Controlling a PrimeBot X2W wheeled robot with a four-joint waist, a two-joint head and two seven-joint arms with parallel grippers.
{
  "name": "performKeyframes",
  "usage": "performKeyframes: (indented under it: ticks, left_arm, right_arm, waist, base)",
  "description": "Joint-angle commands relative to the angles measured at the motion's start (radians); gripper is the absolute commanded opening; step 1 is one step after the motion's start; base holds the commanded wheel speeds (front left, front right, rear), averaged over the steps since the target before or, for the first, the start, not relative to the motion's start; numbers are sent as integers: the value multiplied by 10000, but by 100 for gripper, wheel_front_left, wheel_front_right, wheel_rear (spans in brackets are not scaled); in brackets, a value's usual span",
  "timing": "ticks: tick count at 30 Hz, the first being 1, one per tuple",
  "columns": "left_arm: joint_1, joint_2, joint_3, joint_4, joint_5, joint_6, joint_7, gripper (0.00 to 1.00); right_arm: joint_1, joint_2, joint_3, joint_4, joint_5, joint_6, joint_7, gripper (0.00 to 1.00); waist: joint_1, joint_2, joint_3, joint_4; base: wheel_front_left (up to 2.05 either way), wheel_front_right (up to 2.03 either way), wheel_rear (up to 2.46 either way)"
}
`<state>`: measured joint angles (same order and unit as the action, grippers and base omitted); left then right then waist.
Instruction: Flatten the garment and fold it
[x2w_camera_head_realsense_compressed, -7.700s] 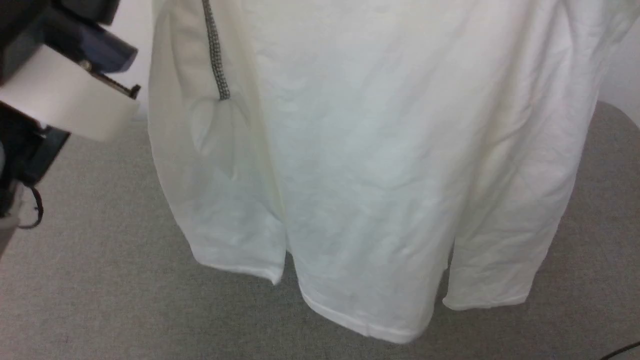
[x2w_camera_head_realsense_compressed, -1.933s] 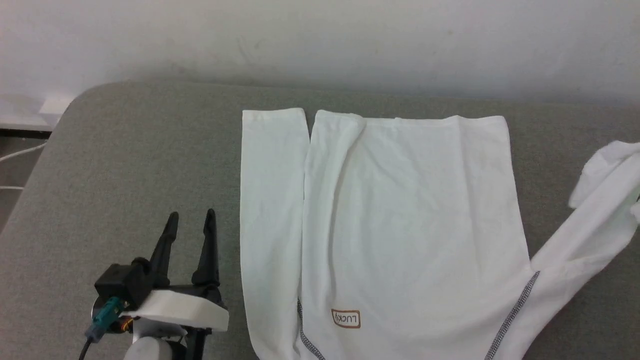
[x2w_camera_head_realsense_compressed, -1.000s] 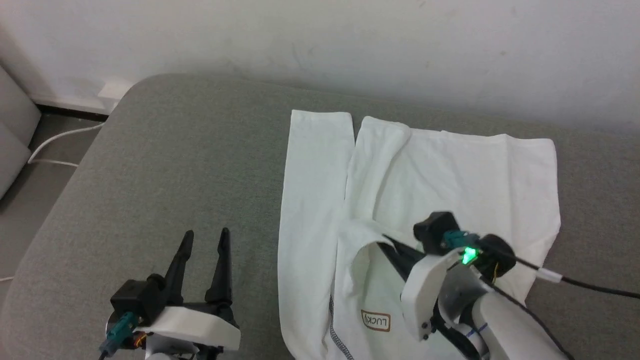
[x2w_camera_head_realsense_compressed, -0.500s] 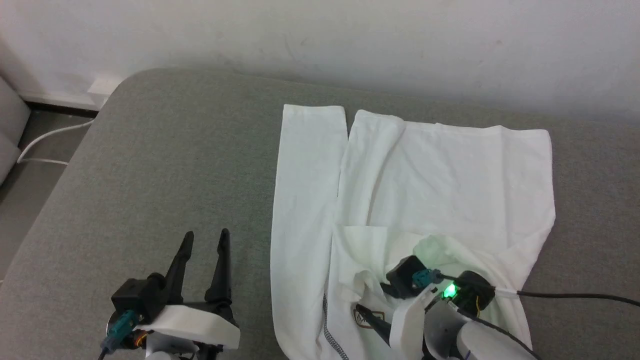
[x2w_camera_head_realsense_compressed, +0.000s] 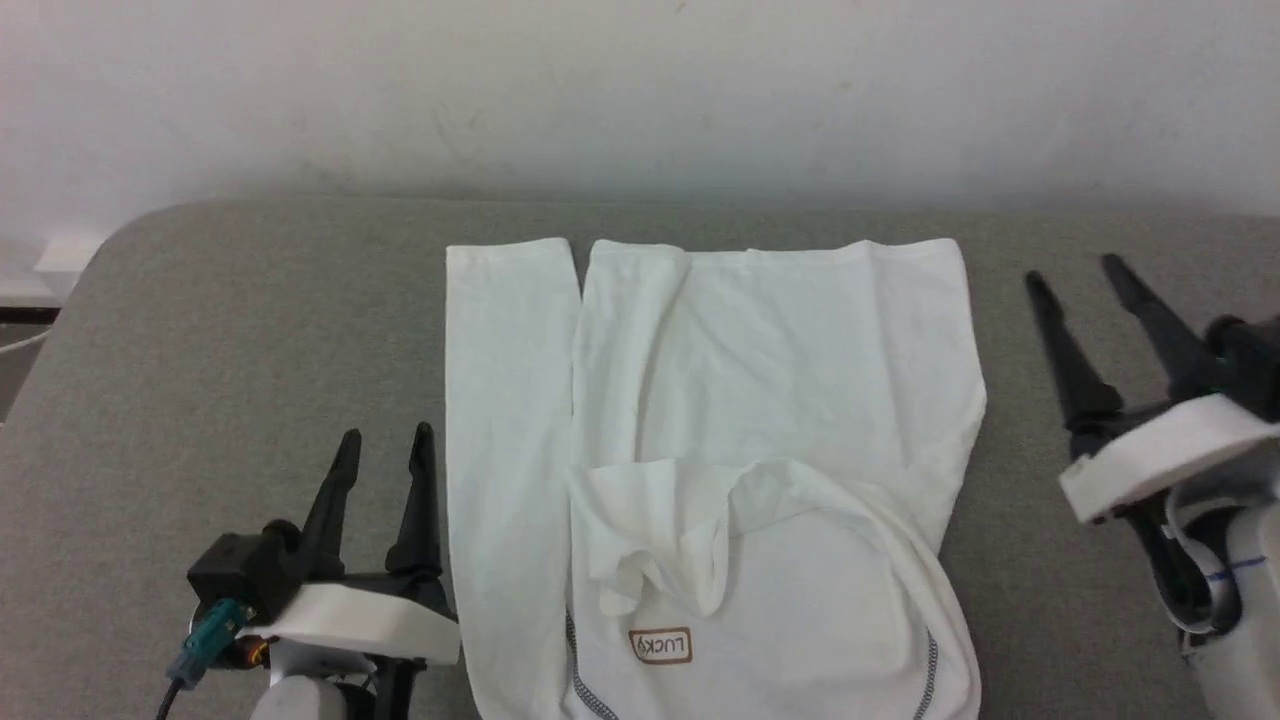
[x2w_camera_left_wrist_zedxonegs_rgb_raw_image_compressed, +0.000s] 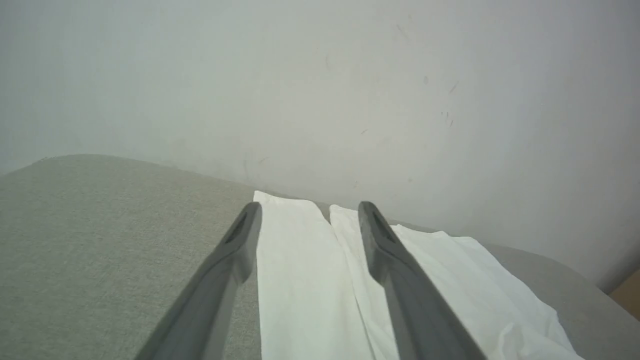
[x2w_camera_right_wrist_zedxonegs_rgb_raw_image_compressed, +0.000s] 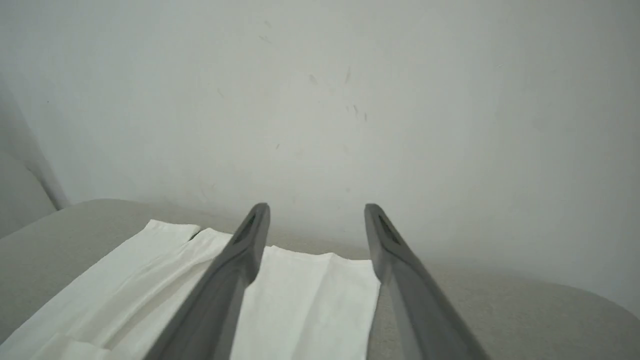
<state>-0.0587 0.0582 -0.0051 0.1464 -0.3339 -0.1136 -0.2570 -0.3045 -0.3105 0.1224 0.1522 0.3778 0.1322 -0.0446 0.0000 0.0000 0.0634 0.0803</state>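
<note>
- We see the garment (x2w_camera_head_realsense_compressed: 780, 350), a white T-shirt, lying spread on the grey cushioned surface (x2w_camera_head_realsense_compressed: 250, 320), roughly centred between the two grippers.
- Its long axis runs from our near edge straight toward the pale wall (x2w_camera_head_realsense_compressed: 640, 90). The hem (x2w_camera_head_realsense_compressed: 760, 248) points at the wall and the chest end is nearest us.
- The brown-outlined "LUCKY" patch (x2w_camera_head_realsense_compressed: 660, 645) reads upside down from the head view.
- One sleeve (x2w_camera_head_realsense_compressed: 510, 400) lies flat along the body on our left side, parallel to it, with a narrow gap between.
- The other sleeve (x2w_camera_head_realsense_compressed: 660, 530) is folded across the chest in a crumpled flap just above the patch.
- Dark zigzag stitching (x2w_camera_head_realsense_compressed: 578, 690) shows at the near edge.
- The left gripper (x2w_camera_head_realsense_compressed: 386, 432) sits just beside the flat sleeve, jaws released and empty.
- The right gripper (x2w_camera_head_realsense_compressed: 1070, 268) is off the cloth on our right, jaws spread and grasping nothing.
</note>
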Motion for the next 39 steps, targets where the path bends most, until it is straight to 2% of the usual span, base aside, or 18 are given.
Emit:
performKeyframes:
  ticks: [1, 6, 9, 12, 19, 24, 29, 31, 34, 38, 39]
  left_arm:
    - [-219, 45, 12, 16, -28, -48, -47, 100]
    - [-1048, 457, 84, 426, -7, 26, 541, 100]
    - [-1965, 1032, 99, 801, 73, 38, 1506, 100]
    - [-3165, 1739, -3, 1317, 100, -15, 2758, 100]
    - [-6307, 3700, -466, 3068, -169, -146, 5894, 100]
    - [-7953, 4656, -1037, 4117, -668, -165, 7594, 100]
    - [-8812, 5277, -1157, 5014, -875, -143, 9024, 100]
    - [-9005, 5489, -1159, 5339, -858, 29, 9687, 100]
    - [-9172, 5689, -1141, 5673, -862, 319, 10467, 100]
    - [-9003, 5765, -1172, 6040, -1115, 377, 11765, 100]
    - [-8930, 5721, -1135, 6111, -1293, 353, 12155, 33]
  right_arm:
    - [298, 190, -285, -86, -170, -15, -183, 100]
    - [1219, 1366, -2216, -940, -691, -15, -988, 100]
    - [1543, 1927, -2816, -1550, -863, -15, -1078, 100]
    - [1720, 2189, -3016, -2117, -1056, -15, -1018, 100]
    - [1670, 2472, -2770, -2875, -1186, -15, -857, 100]
    - [1553, 2559, -2495, -2995, -1144, -15, -1013, 100]
    - [1405, 2592, -2102, -2875, -1094, -15, -1220, 100]
    - [1375, 2597, -2017, -2819, -1027, -15, -1294, 100]
    - [1351, 2599, -1956, -2679, -897, -15, -1405, 100]
    - [1318, 2601, -1954, -2499, -844, -15, -1517, 100]
    - [1305, 2601, -1977, -2450, -836, -15, -1532, 100]
  waist:
    - [0, 0, 211, -533]
    - [0, 0, 857, -1227]
    - [0, 0, 1426, -1708]
    - [0, 0, 2031, -2134]
    - [0, 0, 3438, -3063]
    - [0, 0, 4213, -3520]
    - [0, 0, 4774, -3829]
    - [0, 0, 4928, -3897]
    - [0, 0, 5044, -3935]
    - [0, 0, 5043, -3895]
    - [0, 0, 5017, -3867]
  base:
    - [0, 0, 0]
    - [0, 0, 0]
    - [0, 0, 0]
    - [0, 0, 0]
    - [0, 0, 0]
    - [0, 0, 0]
    - [0, 0, 0]
    - [0, 0, 0]
    - [0, 0, 0]
    - [0, 0, 0]
    - [0, 0, 0]
